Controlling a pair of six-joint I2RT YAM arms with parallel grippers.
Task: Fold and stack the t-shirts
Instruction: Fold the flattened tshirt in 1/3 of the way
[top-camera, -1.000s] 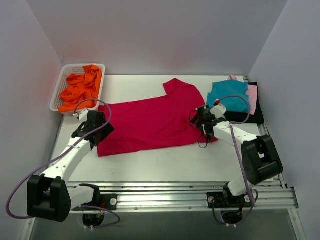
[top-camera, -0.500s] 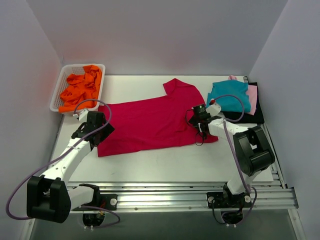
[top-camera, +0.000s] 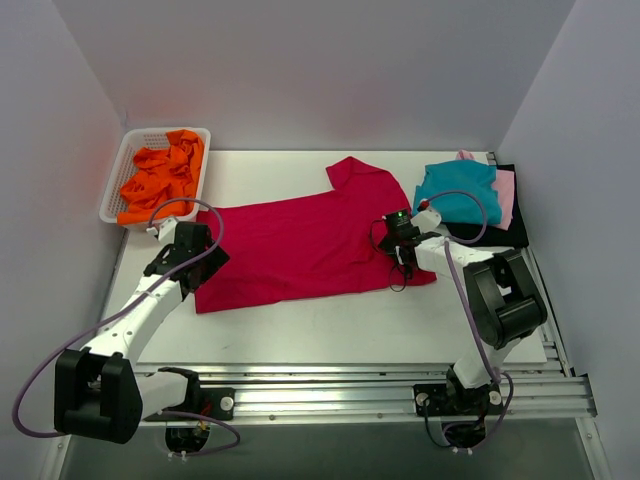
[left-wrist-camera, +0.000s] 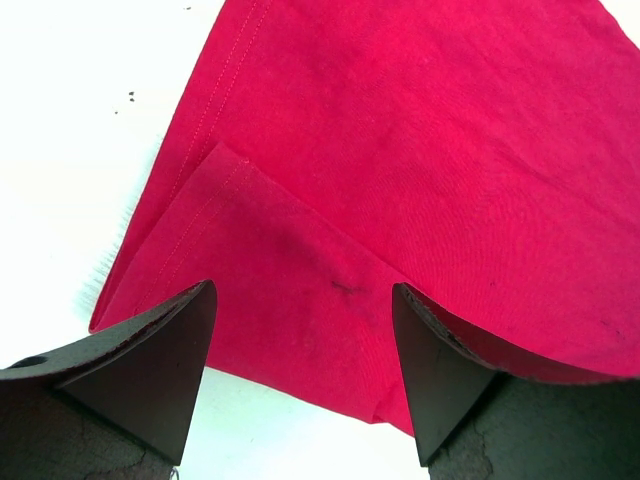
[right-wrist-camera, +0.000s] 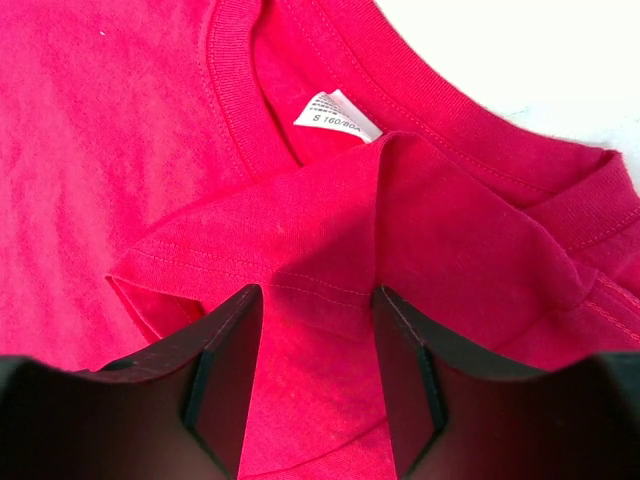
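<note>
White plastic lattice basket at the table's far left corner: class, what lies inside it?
Crumpled bright orange cloth fills the basket, heaped up to its rim. The basket's floor, and anything lying beneath the cloth, is covered and cannot be seen.

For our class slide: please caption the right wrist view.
Right tool straddling a fold of the red t-shirt just below its collar label.

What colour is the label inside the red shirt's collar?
White label with grey print; right wrist view shows it best.
</note>
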